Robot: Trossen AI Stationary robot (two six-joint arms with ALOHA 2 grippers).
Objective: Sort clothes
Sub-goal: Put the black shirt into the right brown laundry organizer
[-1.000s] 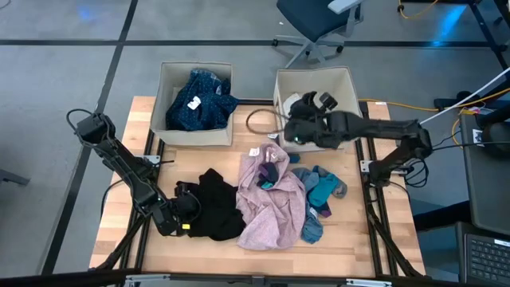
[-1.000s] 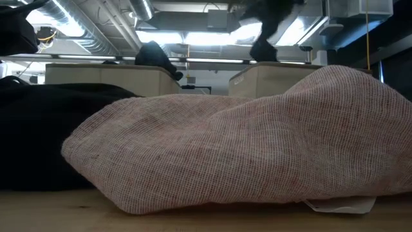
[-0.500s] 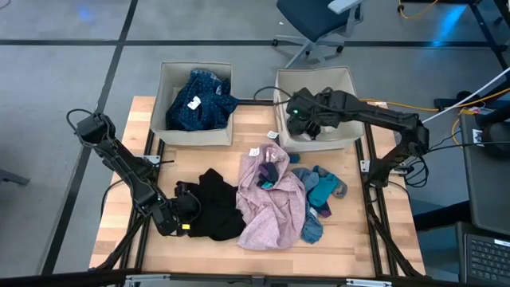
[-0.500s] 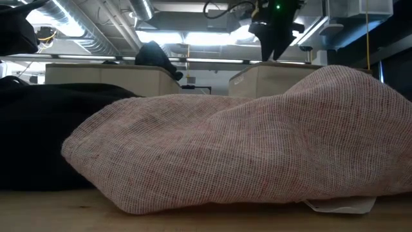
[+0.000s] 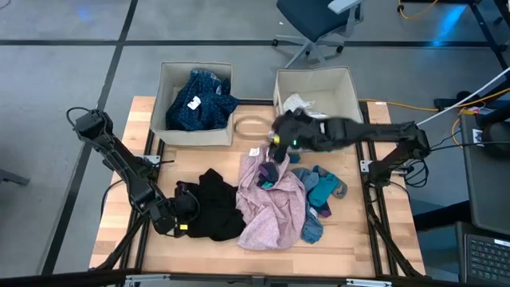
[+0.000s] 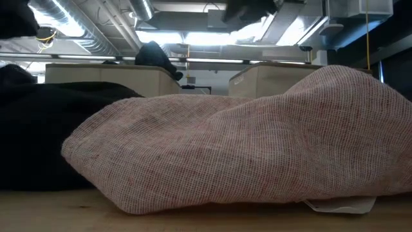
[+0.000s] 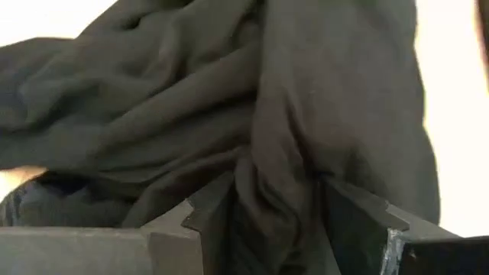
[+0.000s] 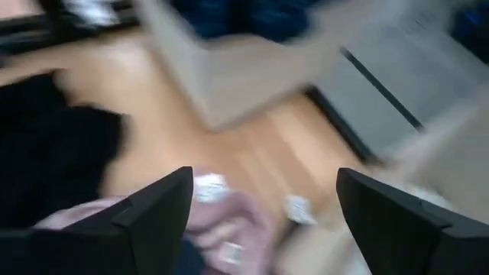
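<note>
Between drops: right gripper (image 5: 280, 137), fingers spread and empty, above pink garment (image 5: 271, 199) at table centre. Left gripper (image 5: 182, 209) part open at black garment (image 5: 213, 206) at 7 o'clock. Next: descend, pinch pink cloth.

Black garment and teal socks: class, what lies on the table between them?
In the high view, the pink garment lies crumpled between the black garment and the teal socks.

Bright overhead ceiling lights (image 6: 193, 35), even soft shadows, heavy motion blur throughout the right wrist view.
</note>
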